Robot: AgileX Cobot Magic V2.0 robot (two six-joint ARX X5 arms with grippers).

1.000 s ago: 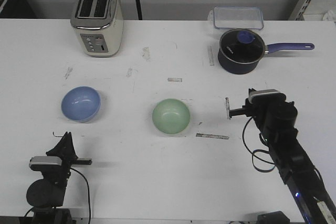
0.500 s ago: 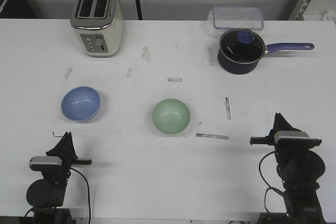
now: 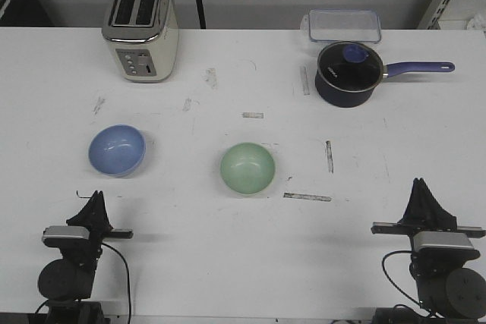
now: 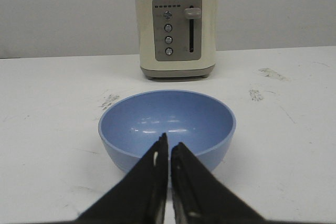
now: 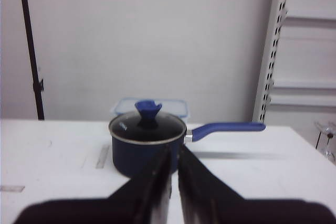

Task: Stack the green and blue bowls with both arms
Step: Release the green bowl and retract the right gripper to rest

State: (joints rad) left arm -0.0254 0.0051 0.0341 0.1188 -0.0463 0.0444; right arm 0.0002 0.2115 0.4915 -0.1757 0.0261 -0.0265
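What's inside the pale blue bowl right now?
Nothing: the smooth, round, pale blue bowl is empty. The left wrist view hides only its near rim behind the shut jaws.

White scuffed table [image 3: 228, 263], pale grey wall [image 5: 147, 35], white slotted shelving upright [image 5: 273, 45], black pole [image 5: 29, 45]

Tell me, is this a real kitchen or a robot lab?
Probably a robot lab: the toaster, saucepan and bowls sit on a plain scuffed white table, with metal shelving by a bare wall.
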